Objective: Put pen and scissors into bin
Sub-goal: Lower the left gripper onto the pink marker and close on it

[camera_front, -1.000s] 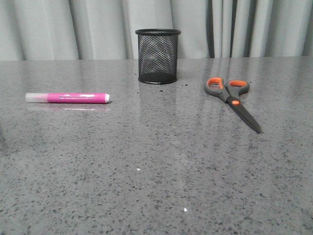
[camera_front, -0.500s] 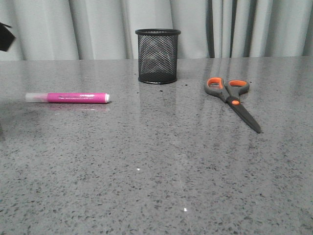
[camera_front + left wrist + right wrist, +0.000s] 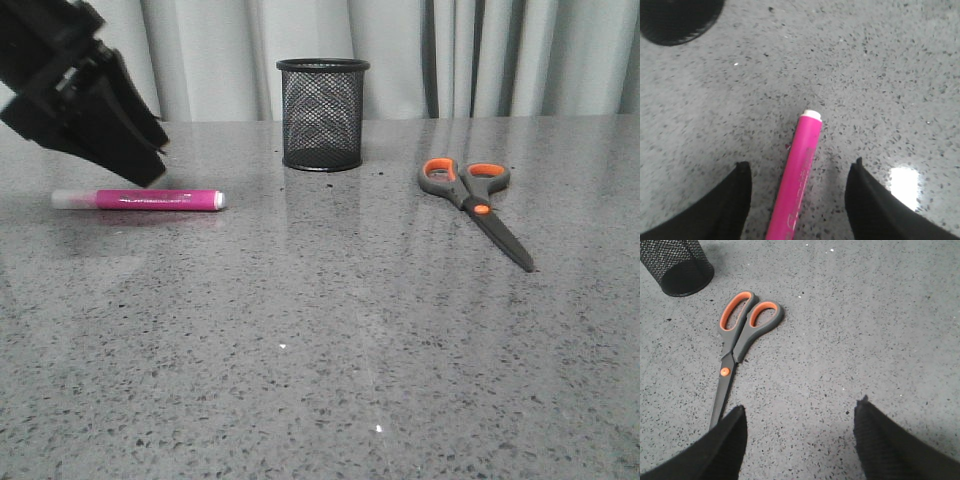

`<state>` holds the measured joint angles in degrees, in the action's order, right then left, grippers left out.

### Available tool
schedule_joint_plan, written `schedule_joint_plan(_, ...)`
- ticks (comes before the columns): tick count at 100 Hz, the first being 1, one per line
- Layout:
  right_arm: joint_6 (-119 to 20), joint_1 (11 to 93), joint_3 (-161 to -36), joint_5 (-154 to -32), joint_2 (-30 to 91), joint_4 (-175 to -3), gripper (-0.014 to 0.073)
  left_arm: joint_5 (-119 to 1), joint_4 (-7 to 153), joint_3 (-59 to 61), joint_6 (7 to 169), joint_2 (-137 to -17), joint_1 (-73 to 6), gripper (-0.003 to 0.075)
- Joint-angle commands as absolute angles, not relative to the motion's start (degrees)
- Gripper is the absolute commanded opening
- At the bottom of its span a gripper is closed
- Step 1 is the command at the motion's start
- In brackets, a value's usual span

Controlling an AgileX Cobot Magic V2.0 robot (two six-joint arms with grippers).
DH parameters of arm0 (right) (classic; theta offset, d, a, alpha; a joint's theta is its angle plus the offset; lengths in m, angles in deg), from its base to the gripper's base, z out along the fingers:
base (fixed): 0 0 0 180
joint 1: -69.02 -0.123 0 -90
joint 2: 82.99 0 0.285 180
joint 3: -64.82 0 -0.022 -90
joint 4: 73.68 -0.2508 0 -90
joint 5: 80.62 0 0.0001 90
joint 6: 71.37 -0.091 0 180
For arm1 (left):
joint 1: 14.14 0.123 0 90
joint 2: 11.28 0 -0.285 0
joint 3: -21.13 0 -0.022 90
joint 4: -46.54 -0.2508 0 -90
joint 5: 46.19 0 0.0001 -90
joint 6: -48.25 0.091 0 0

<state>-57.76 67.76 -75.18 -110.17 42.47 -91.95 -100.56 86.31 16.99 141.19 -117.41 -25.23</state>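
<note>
The pen, a short thick marker with a glossy magenta-pink barrel and a whitish cap, is lying flat on the left of the speckled grey stone table, its length running left to right. The left gripper, black and bulky, is hovering just above it with its jaws spread wide, one finger on each side of the barrel and neither touching it.

The round, glossy barrel is looking liable to roll or squirt out if the fingers are closing off-centre or one pad is meeting it first. A descent that is running too deep would be jamming the fingertips into the hard tabletop.

To the right, the scissors, with dark grey handles lined in orange and dark blades, are lying flat with the blades pointing toward the near right. The right gripper is hanging off to the side of them, jaws released and empty. Flat, thin blades are offering little to pinch, so a slip is likely there.

Farther back, near the middle, the black wire-mesh cylindrical bin is standing upright before the grey curtain. It is looking light; a knock on its rim could be tipping it. Broad bare tabletop is lying between all three things, so both arms are having room.
</note>
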Motion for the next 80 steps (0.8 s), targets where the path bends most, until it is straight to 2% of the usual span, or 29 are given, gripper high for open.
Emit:
schedule_joint_plan(1, -56.97, 67.77, -77.27, -106.94, 42.34, -91.88, 0.0421, -100.97, 87.63, 20.32, 141.3, -116.96, -26.25, 0.0374)
schedule_joint_plan(33, -56.97, 67.77, -77.27, -107.1, 42.34, -91.88, 0.0421, -101.3, 87.18, 21.91, 141.3, -120.47, -26.73, 0.0373)
schedule_joint_plan(44, -56.97, 67.77, -77.27, -107.34, 42.34, -91.88, 0.0421, -101.64, 86.27, 21.91, 141.3, -121.17, -26.73, 0.0344)
schedule_joint_plan(58, -56.97, 67.77, -77.27, -107.44, 42.34, -91.88, 0.0421, -102.46, 83.66, 21.91, 141.3, -121.19, -26.73, 0.0216)
schedule_joint_plan(73, -56.97, 67.77, -77.27, -107.44, 42.34, -91.88, 0.0421, -103.91, 81.05, 21.91, 140.9, -121.19, -26.73, -0.002)
schedule_joint_plan(80, -56.97, 67.77, -77.27, -107.44, 42.34, -91.88, 0.0421, -104.19, 81.05, 21.91, 140.39, -121.06, -26.73, -0.0019)
